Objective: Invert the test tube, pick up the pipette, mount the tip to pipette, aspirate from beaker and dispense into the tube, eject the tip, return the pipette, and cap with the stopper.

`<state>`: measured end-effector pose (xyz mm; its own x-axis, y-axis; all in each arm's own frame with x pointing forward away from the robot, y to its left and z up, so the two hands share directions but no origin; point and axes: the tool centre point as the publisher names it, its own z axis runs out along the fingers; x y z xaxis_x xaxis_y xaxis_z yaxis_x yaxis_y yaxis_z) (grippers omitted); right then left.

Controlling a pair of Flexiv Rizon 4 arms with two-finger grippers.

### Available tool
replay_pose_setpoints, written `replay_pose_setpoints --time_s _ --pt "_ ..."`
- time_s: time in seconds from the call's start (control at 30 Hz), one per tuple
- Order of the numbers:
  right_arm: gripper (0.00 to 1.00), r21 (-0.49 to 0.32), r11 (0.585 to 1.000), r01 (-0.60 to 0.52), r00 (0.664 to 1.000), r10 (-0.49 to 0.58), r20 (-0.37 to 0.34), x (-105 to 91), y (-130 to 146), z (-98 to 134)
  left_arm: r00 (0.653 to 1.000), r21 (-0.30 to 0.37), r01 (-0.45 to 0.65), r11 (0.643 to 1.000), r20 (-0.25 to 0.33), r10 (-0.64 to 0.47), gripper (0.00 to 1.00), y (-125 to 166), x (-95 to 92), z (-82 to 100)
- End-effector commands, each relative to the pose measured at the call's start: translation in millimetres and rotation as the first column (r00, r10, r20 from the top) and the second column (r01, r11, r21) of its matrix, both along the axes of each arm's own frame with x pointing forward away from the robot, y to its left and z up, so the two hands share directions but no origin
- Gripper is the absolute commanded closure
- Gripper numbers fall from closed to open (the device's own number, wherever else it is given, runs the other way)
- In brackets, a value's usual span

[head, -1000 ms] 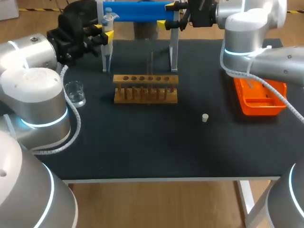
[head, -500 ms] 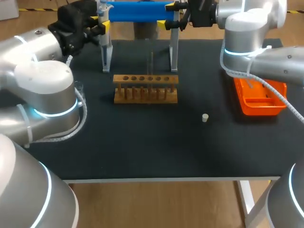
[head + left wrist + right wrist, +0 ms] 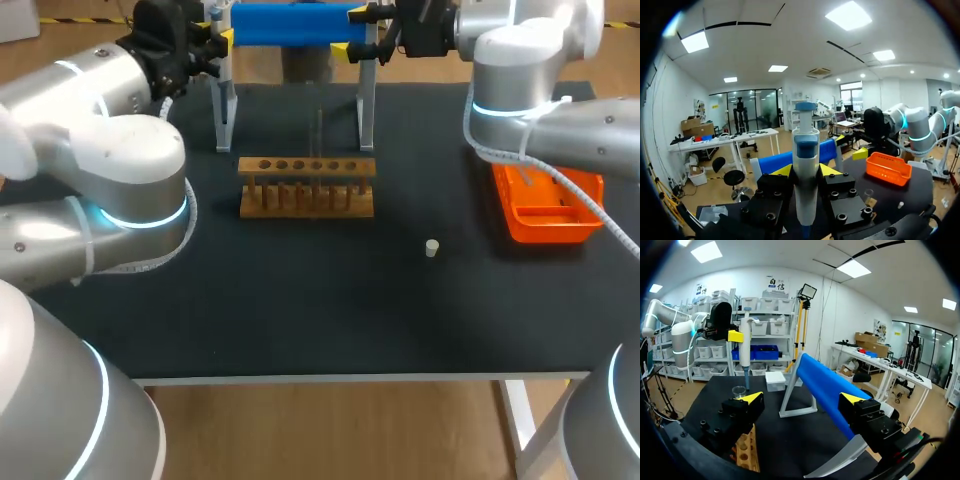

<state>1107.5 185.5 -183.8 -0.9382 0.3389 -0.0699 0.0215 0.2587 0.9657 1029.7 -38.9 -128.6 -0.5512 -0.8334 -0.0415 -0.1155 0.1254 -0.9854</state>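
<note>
- At the far left of the surface (image 3: 300,300), the left end effector (image 3: 218,40) is clamped on the pipette (image 3: 805,150), held upright beside the blue stand (image 3: 290,22), probably ready for mounting a tip.
- Right end effector (image 3: 802,399): at the stand's other end, fingers spread, gripping nothing.
- From overhead the left arm hides the beaker (image 3: 739,390); the pipette's upper end is at the picture's edge; the test tube (image 3: 319,128) in the rack (image 3: 307,187) is faint.

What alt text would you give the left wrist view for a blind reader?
The left gripper grips a white-and-blue pipette upright between its yellow-tipped fingers. Behind it runs a blue bar; further off, an orange tray sits on the black table.
</note>
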Motion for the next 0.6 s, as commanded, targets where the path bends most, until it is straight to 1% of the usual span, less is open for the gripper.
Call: replay_pose_setpoints --time_s 0.03,0.47,0.53,0.57,0.6 --pt "0.00 -0.001 1.000 0.000 1.000 0.000 0.000 -0.5 -0.7 0.4 0.999 0.016 -0.054 0.998 -0.004 0.054 1.00 -10.4 14.7 -1.0" --pt "0.00 -0.001 1.000 0.000 1.000 0.000 0.000 -0.5 -0.7 0.4 0.990 0.025 -0.138 0.990 -0.022 0.138 1.00 -15.4 42.5 -3.7" --pt "0.00 -0.001 1.000 0.000 1.000 0.000 0.000 -0.5 -0.7 0.4 0.989 0.023 -0.146 0.989 -0.025 0.146 1.00 -16.2 46.8 -4.9" --pt "0.00 -0.001 1.000 0.000 1.000 0.000 0.000 -0.5 -0.7 0.4 0.988 0.005 -0.151 0.989 -0.020 0.151 1.00 -16.5 48.9 -5.5" --pt "0.00 -0.001 1.000 0.000 1.000 0.000 0.000 -0.5 -0.7 0.4 0.988 0.009 -0.153 0.988 -0.022 0.153 1.00 -16.7 51.4 -6.2"
